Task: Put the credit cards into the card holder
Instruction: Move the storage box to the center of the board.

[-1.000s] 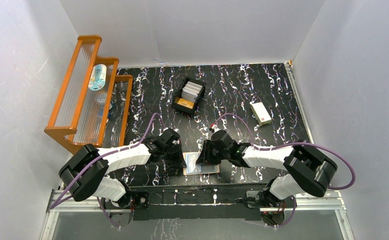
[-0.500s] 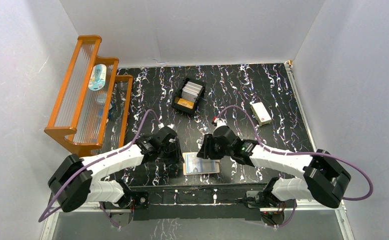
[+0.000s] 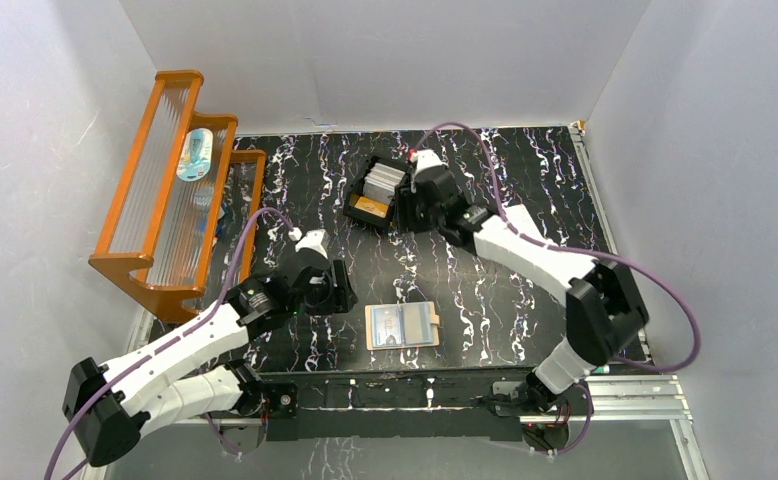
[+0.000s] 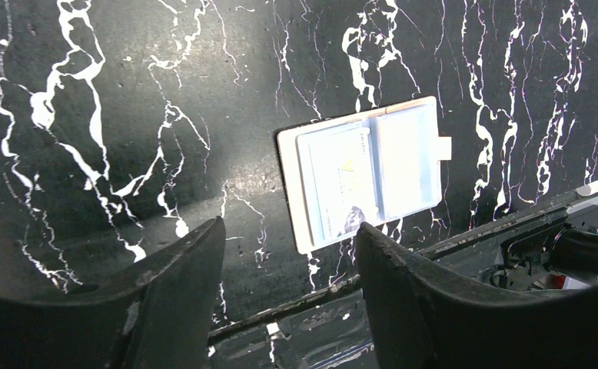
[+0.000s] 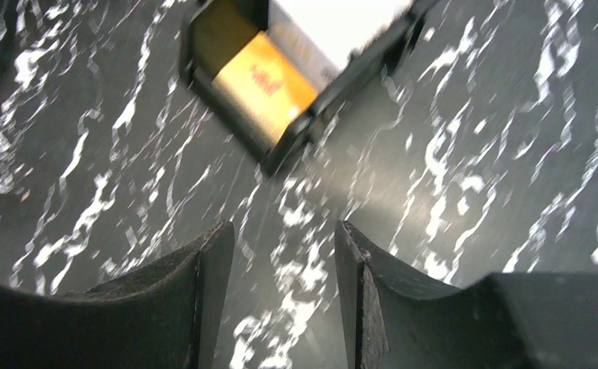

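The card holder [image 3: 401, 326] lies open and flat near the table's front edge. In the left wrist view the card holder [image 4: 369, 173] shows a pale card in its left clear sleeve and its snap tab on the right. My left gripper [image 3: 340, 292] hovers open and empty just left of it; its midpoint [image 4: 288, 231] is above bare table. More credit cards [image 3: 383, 182] stand in the black tray [image 3: 360, 212]: an orange card [image 5: 269, 81] and whitish ones [image 5: 334, 19]. Beside the tray's right side, my right gripper [image 3: 405, 208] is open and empty, over bare table [image 5: 284, 231].
An orange wooden rack [image 3: 170, 190] with a small bottle [image 3: 195, 155] stands along the left edge. A white box with a red mark [image 3: 521, 226] lies at the right. White walls close in the table on three sides.
Both grippers have left the card holder. The left one has opened and drawn back to the left. The right arm has swung to the tray at the back, its jaws wider.
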### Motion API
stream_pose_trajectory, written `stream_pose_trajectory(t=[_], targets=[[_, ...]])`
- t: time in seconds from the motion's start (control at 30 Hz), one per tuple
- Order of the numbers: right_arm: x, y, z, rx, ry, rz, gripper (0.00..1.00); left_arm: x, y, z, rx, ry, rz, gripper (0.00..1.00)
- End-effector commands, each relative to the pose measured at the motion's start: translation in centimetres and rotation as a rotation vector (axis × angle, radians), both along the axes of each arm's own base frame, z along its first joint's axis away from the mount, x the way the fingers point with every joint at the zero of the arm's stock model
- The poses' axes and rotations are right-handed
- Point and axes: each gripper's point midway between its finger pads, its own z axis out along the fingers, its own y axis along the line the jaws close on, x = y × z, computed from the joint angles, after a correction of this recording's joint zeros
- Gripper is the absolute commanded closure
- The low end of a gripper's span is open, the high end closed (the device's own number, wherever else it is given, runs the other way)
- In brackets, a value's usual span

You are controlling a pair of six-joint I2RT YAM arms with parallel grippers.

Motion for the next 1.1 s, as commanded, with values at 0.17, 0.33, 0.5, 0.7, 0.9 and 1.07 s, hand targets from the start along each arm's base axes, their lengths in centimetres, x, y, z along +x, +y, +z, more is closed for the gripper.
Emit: stream_pose_trajectory(t=[0.17, 0.33, 0.5, 0.7, 0.9, 1.07], targets=[[11.8, -1.0, 0.1, -0.186, -0.111, -0.048, 0.4, -0.9, 1.8, 1.3, -0.026, -0.032, 0.049, 0.21], [15.5, -1.1, -1.1, -0.198, -0.09, -0.126, 0.4, -1.1, 2.4, 1.4, -0.033, -0.034, 0.074, 0.12], [16.3, -0.6, -3.3, -0.183, -0.033, -0.155, 0.42, -1.3, 3.0, 1.2, -0.024, -0.025, 0.096, 0.04], [15.9, 0.0, -5.4, -0.145, 0.032, -0.176, 0.43, -1.4, 3.1, 0.9, -0.018, -0.019, 0.1, 0.01], [15.0, -0.3, -6.4, -0.128, 0.088, -0.209, 0.49, -1.5, 3.1, 0.2, 0.001, 0.005, 0.1, 0.01], [13.9, -0.7, -6.7, -0.116, 0.141, -0.253, 0.57, -1.6, 2.7, -0.5, 0.017, 0.039, 0.093, 0.01]])
